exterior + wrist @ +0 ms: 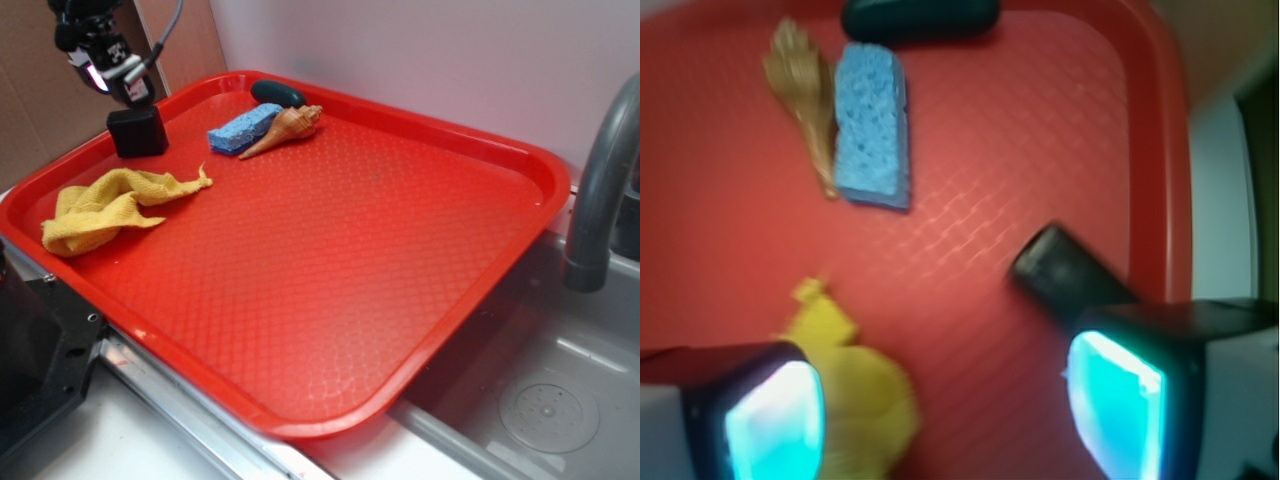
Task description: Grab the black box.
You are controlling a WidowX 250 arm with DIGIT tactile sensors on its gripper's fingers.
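Observation:
The black box [137,132] stands on the red tray [330,260] near its far left rim. My gripper [120,85] hangs just above the box and is apart from it. In the wrist view the gripper [950,400] is open, its two cyan pads [1115,405] wide apart with only tray and yellow cloth between them. There the black box [1065,270] lies just ahead of the right finger, which hides part of it, and it is outside the gap between the fingers.
A yellow cloth [105,205] lies crumpled at the tray's left. A blue sponge [243,128], a brown seashell [288,126] and a dark teal oval object [277,93] sit at the far edge. A grey faucet [600,190] and a sink [540,400] are to the right.

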